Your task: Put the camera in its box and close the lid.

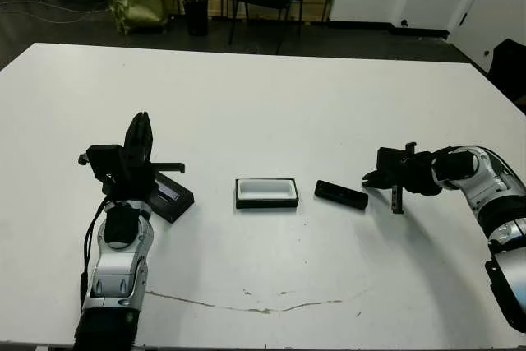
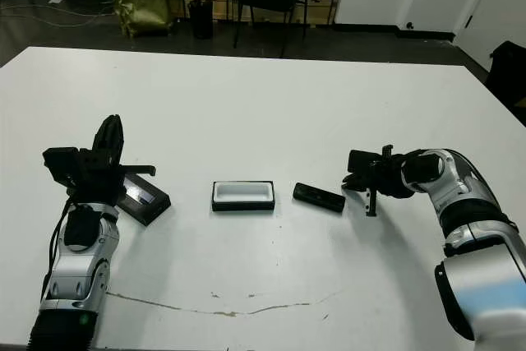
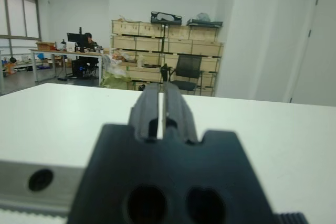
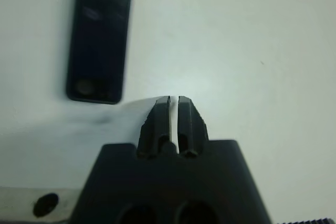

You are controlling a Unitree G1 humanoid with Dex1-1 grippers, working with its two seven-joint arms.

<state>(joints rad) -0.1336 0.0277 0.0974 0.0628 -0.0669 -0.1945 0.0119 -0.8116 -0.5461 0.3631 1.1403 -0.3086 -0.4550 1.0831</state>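
Here the camera (image 1: 340, 195) lies just beside the box (image 1: 265, 193), pointing lengthwise toward the nearer right pincer (image 1: 367, 178), fingers pressed narrow, empty.

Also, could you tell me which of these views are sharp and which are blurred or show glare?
Head views: sharp across the table, the box and the camera; a pale glossy stripe shows on the lid. Right wrist view: soft throughout, the camera blurred with a bright glare patch at one end, and a faint shadow around the right gripper. Left wrist view: the left gripper is blurred, while the room behind is clearer.
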